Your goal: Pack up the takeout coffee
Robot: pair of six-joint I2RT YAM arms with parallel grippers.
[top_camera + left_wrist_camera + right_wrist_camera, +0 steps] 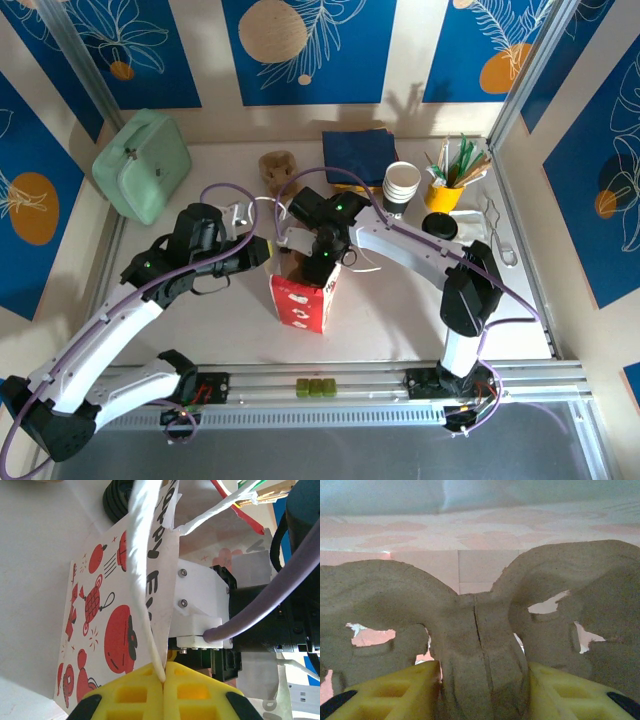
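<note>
At far left, a mint-green case (143,165) leans by the wall of the table (200,340). The left gripper (264,248) (164,672) has its yellow fingers (130,695) pressed together on the white twisted handle (142,555) of a red-and-white paper bag (305,300) (100,630), which stands upright at the middle of the table. Behind the bag, near the back wall, lies a loose brown pulp carrier (277,165).

The right gripper (318,265) (482,690) reaches down into the bag's open top. Its wrist camera shows its jaws clamped on the middle ridge of a moulded pulp cup tray (480,615), with the bag's pale inner wall behind it.

Further right are a folded pile of navy napkins (358,155), a stack of white paper cups (402,185), a yellow pot of stirrers and cutlery (445,190) and a loose black lid (440,225).

Where the takeout coffee sits cannot be told from these views.
</note>
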